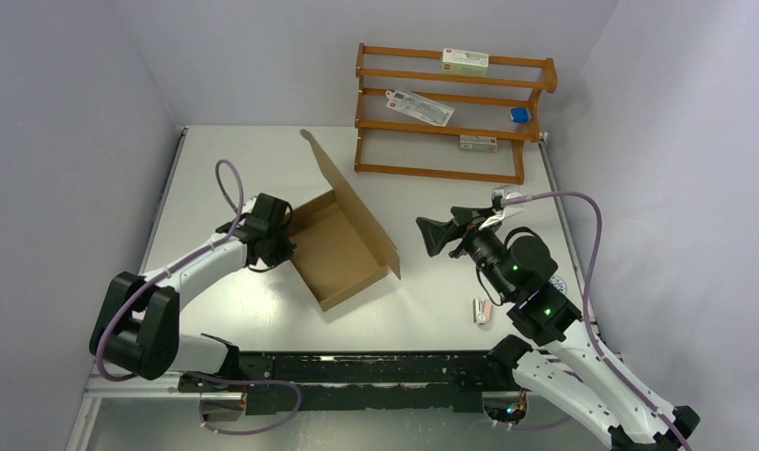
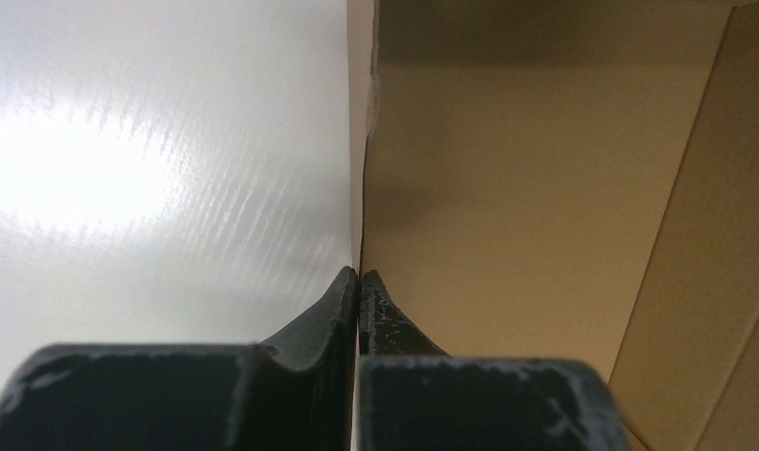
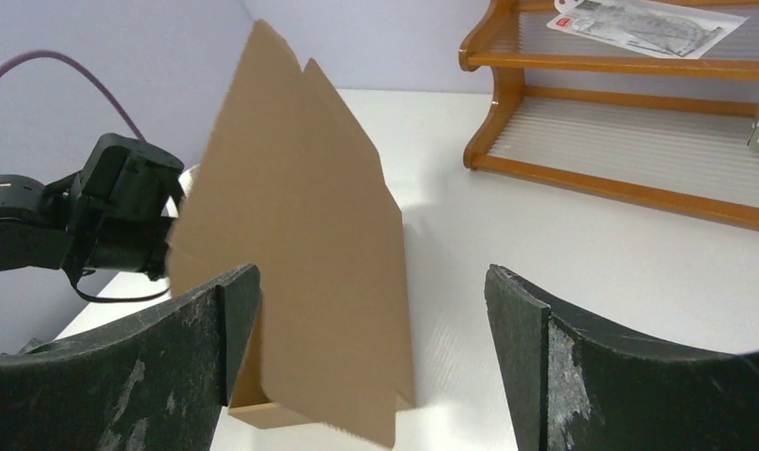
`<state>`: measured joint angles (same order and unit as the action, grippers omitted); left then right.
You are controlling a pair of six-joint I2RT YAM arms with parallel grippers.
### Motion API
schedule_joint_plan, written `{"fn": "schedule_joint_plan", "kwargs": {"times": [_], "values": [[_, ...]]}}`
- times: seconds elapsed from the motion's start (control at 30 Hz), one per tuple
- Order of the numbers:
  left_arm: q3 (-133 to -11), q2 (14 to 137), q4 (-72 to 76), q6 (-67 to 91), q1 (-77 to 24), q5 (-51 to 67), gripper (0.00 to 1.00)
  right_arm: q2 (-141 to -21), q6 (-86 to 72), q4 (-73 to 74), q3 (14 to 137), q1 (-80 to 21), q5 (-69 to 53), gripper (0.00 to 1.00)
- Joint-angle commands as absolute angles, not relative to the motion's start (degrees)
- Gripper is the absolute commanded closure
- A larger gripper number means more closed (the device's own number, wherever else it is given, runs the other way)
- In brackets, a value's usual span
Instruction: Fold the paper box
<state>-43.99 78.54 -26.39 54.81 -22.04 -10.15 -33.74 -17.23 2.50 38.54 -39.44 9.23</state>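
L hand (image 2: 359, 275) clamps paper box (image 1: 343, 256) wall; R hand (image 1: 426, 237) level, wide open — empty

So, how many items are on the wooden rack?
4: a white-green carton on top, a flat packet below it, a blue object at the right end, a white box lower down. Others may be hidden.

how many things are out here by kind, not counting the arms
Brown corrugated cardboard box: 1
Orange wooden shelf rack: 1
Small items on the rack: 4 (white-green carton, flat white packet, blue block, small white box)
Small pinkish item on the table: 1
Round blue-and-white item on the table: 1
Total: 8
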Motion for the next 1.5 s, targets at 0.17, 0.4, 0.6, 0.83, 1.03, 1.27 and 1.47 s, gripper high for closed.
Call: {"fn": "schedule_joint_plan", "kwargs": {"times": [0.17, 0.4, 0.6, 0.83, 1.03, 1.27, 1.47], "values": [[-43.37, 76.9, -18.9, 75.86, -30.01, -16.41, 0.82, -34.9, -15.93, 4.27, 39.78, -41.6, 9.36, 0.04], [-48.06, 75.7, -23.99, 68.88, -30.5, -16.69, 0.54, -39.41, -15.26, 9.08, 43.31, -41.61, 11.91, 0.02], [-53.92, 73.06, -29.45, 53.82, -29.77, -20.53, 0.3, -42.14, -10.68, 10.72, 44.69, -41.66, 7.98, 0.03], [-62.99, 74.53, -26.84, 27.35, -23.07, -16.95, 0.15, -45.98, -5.76, 17.05, 49.74, -41.62, 9.26, 0.03], [-67.4, 75.64, -24.46, 10.0, -20.81, -7.5, 0.11, -53.22, -0.96, 28.79, 58.98, -41.59, 8.13, 0.0], [-67.73, 72.08, -29.39, 2.89, -20.82, -1.34, 0.03, -64.69, -0.45, 43.92, 73.24, -41.74, 6.64, 0.06], [-64.79, 66.01, -28.21, 1.59, -20.76, -2.96, 0.03, -72.2, 1.21, 51.59, 81.51, -41.89, 7.02, 0.17]]}}
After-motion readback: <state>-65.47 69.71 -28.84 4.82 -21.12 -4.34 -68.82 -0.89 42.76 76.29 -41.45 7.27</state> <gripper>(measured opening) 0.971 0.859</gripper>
